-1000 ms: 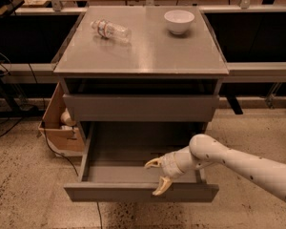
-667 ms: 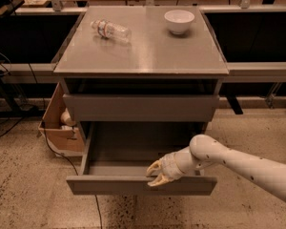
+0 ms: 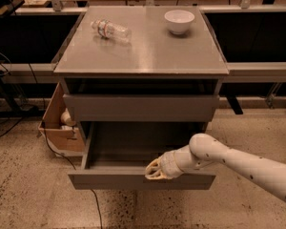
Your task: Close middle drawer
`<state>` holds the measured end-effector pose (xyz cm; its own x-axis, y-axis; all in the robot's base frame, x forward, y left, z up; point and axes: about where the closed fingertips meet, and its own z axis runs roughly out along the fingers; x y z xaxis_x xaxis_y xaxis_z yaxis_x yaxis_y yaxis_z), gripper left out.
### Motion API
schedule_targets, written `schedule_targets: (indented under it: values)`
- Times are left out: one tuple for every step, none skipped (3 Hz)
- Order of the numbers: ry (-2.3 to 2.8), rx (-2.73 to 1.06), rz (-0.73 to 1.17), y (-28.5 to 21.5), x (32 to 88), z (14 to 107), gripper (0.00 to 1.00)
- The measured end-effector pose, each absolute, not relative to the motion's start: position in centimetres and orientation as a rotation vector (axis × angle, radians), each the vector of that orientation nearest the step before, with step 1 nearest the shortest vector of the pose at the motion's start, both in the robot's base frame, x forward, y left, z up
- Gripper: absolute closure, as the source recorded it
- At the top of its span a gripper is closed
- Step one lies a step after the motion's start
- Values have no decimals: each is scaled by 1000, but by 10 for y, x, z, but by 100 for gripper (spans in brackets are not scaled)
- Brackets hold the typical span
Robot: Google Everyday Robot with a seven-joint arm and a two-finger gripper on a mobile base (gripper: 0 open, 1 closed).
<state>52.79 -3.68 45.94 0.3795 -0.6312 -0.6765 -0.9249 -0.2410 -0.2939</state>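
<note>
The middle drawer (image 3: pixel 133 180) is a grey tray with low side walls, pulled well out of the grey cabinet (image 3: pixel 142 56). Its plain front panel faces me and its inside looks empty. My gripper (image 3: pixel 153 171) is at the top edge of that front panel, right of its middle, touching the panel from the outside. My white arm (image 3: pixel 238 163) reaches in from the lower right. Another grey drawer front (image 3: pixel 140 108) sits above it, slightly out of the cabinet.
A plastic water bottle (image 3: pixel 109 30) lies on the cabinet top and a white bowl (image 3: pixel 179 21) stands at its back right. A cardboard box (image 3: pixel 62 123) sits on the floor to the left, with cables beside it. Dark tables stand on both sides.
The middle drawer has slid a little into the cabinet. My gripper has moved with its front panel, away from me.
</note>
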Motion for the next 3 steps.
schedule_targets:
  values:
    - [1353,-1953,557,-47,522,474,100]
    - [1368,-1907,557,-68,514,495,100]
    - [1426,-1876,535,-133,483,507,100]
